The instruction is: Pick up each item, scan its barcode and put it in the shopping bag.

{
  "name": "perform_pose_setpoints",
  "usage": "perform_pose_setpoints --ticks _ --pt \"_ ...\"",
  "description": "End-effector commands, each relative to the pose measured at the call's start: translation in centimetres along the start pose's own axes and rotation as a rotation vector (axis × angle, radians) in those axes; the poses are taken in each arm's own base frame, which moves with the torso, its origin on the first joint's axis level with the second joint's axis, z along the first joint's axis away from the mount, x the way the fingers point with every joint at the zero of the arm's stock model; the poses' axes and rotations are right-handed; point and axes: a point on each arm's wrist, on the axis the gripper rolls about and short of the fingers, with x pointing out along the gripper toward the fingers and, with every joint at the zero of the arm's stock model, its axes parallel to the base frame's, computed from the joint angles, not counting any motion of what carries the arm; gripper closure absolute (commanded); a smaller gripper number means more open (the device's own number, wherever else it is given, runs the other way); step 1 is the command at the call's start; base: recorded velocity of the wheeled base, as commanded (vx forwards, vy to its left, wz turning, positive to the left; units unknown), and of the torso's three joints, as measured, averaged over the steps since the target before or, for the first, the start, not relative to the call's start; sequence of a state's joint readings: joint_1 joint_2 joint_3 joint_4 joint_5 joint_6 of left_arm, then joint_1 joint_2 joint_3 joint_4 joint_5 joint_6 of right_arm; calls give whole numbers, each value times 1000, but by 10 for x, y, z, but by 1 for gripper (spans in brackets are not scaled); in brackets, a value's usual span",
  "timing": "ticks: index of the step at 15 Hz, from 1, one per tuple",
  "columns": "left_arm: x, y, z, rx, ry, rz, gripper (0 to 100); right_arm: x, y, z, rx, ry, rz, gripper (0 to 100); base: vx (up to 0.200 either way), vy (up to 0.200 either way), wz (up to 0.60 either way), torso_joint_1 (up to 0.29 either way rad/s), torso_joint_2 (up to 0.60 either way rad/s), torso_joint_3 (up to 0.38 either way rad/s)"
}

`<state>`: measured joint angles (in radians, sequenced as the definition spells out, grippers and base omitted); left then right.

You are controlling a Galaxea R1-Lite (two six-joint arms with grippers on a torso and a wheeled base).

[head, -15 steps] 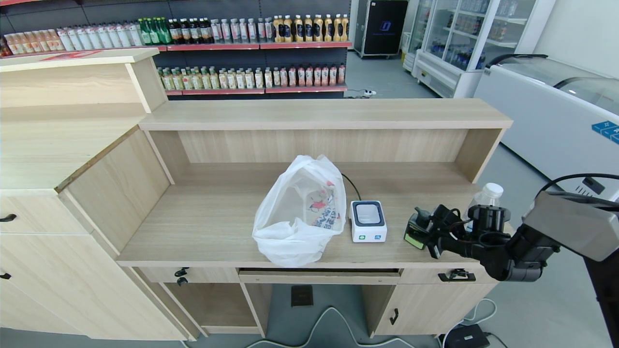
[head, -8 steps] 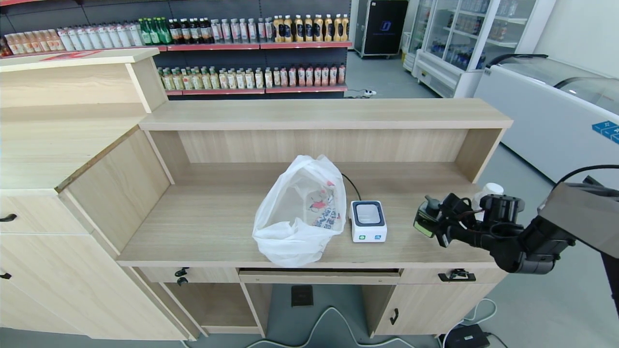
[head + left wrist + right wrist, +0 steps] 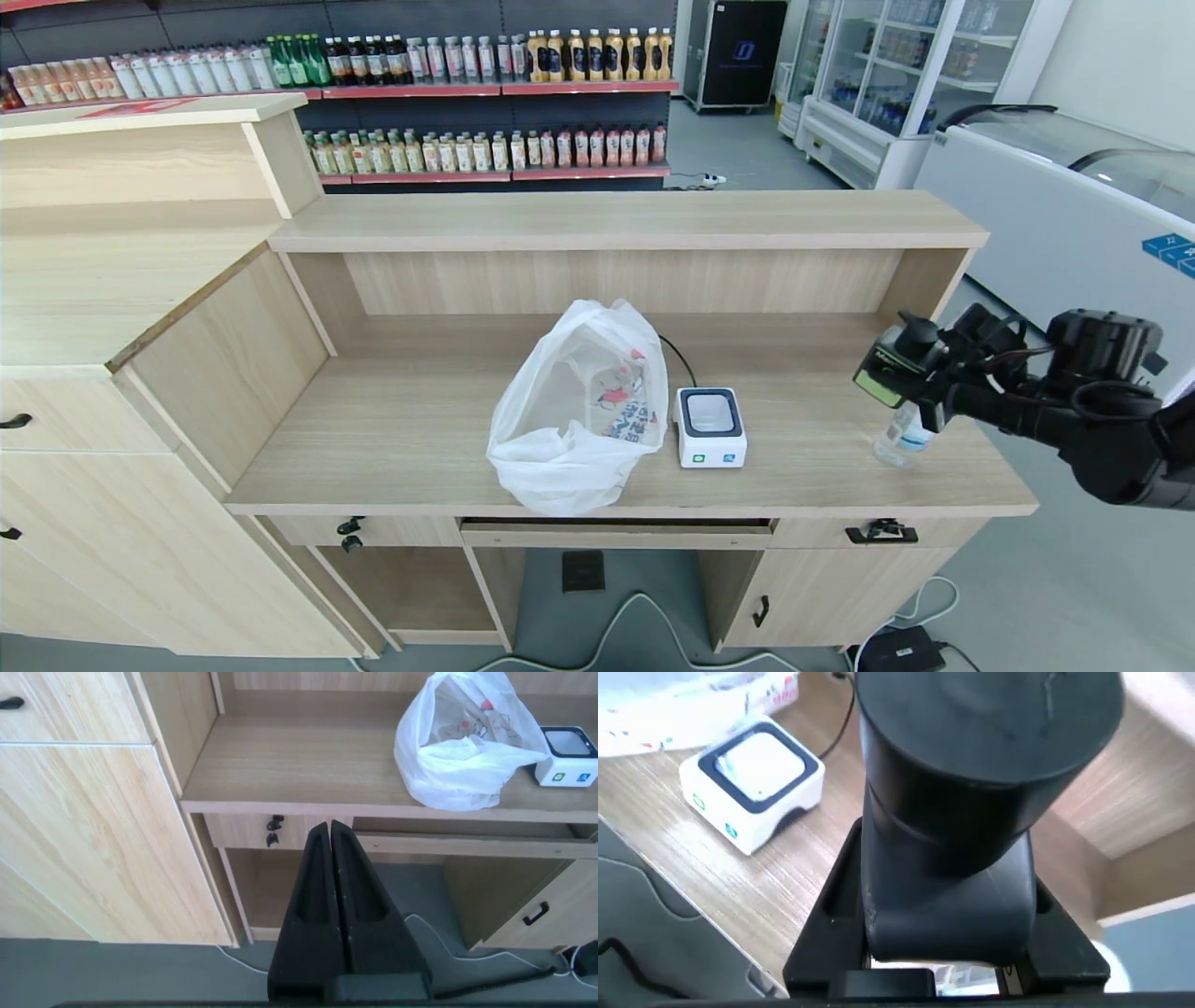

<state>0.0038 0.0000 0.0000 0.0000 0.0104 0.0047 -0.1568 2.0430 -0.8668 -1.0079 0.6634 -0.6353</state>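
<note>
Bottle (image 3: 902, 444) at right centre of frame, lower half peeking out under right gripper (image 3: 898, 387), near counter (image 3: 411, 439) edge; cannot tell whether gripped. Best to turn label squarely toward scanner (image 3: 711, 427) at centre, hold steady, then lower into bag (image 3: 560, 439) left of it. Left gripper (image 3: 331, 840) closed, empty. Red and dark print on bag; bottle label too small to read.
</note>
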Motion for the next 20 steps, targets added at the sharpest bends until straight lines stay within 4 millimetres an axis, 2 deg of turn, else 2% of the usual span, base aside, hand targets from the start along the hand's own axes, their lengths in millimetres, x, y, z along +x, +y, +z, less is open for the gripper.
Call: perform_pose_setpoints --ticks 1,3,6,8,10,11,13,14,15,17,18,19,20 --pt "0 0 0 0 0 1 100 -39 -11 57 -98 -100 -65 100 0 0 0 0 0 0" --pt "0 0 0 0 0 1 100 -55 -16 78 -255 -148 -127 100 0 0 0 0 0 0" --pt "0 0 0 0 0 1 100 -83 -25 96 -456 -183 -226 100 0 0 0 0 0 0" --pt "0 0 0 0 0 1 100 -105 -29 116 -675 -246 -267 100 0 0 0 0 0 0" --pt "0 0 0 1 0 1 100 -128 -21 141 -962 -373 -200 100 0 0 0 0 0 0" --pt "0 0 0 0 0 1 100 -137 -11 148 -1077 -430 -170 100 0 0 0 0 0 0" --pt "0 0 0 0 0 1 100 -164 30 139 -1231 -463 -145 100 0 0 0 0 0 0" --pt "0 0 0 0 0 1 100 -174 41 149 -1360 -491 -185 100 0 0 0 0 0 0" --pt "0 0 0 0 0 1 100 -175 53 163 -1498 -563 -219 100 0 0 0 0 0 0" --pt "0 0 0 0 0 1 100 -173 77 184 -1598 -737 -239 100 0 0 0 0 0 0" --pt "0 0 0 0 0 1 100 -170 96 197 -1659 -833 -296 100 0 0 0 0 0 0" --pt "0 0 0 0 0 1 100 -166 108 203 -1688 -897 -317 100 0 0 0 0 0 0" --pt "0 0 0 0 0 1 100 -166 108 203 -1688 -897 -317 100 0 0 0 0 0 0"
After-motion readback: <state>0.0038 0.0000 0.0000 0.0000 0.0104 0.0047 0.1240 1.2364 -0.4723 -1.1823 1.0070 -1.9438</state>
